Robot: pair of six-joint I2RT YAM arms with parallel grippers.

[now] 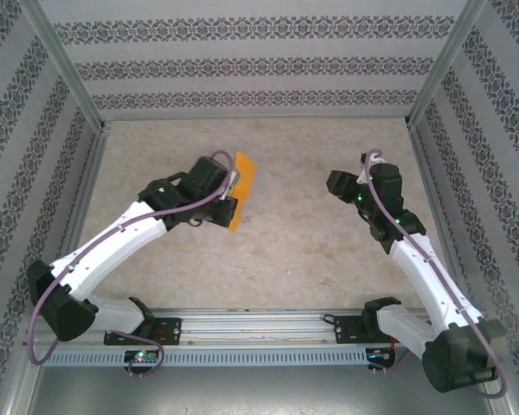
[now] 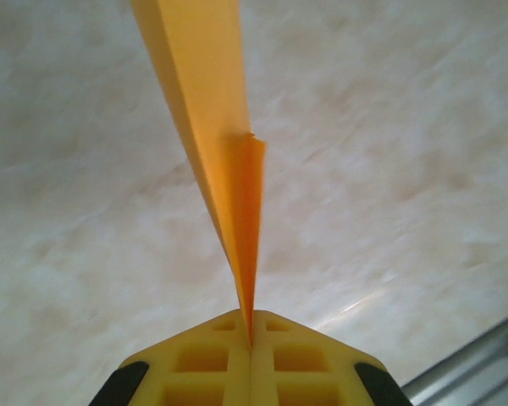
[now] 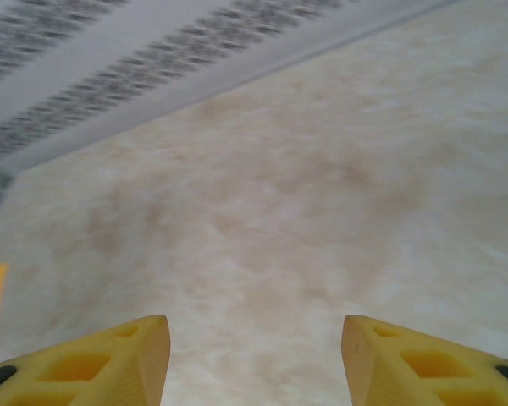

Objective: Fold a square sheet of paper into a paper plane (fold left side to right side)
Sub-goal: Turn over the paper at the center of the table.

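Patterned wall panels enclose a beige, marbled tabletop [image 1: 268, 251], shown from above. The left gripper [image 1: 230, 201] is closed on the folded orange paper [image 1: 243, 183], which is held clear of the tabletop and turned edge-on, projecting beyond the fingertips. In the left wrist view, the paper [image 2: 207, 93] is seen clamped at its narrow end. Several layers taper toward the shut jaws, and a shorter inner flap is nested against a longer outer one. The right gripper [image 1: 336, 184] is shown well apart from the paper, off to the left gripper's right, with its jaws standing open and nothing between them.

Folding is judged to be far advanced. No flat square sheet is seen, and the paper has been reduced to a narrow, layered wedge close to a dart. Whether the wings have been creased and spread cannot be told from the edge-on views. Any last fold, and setting the plane down, are judged to be left.
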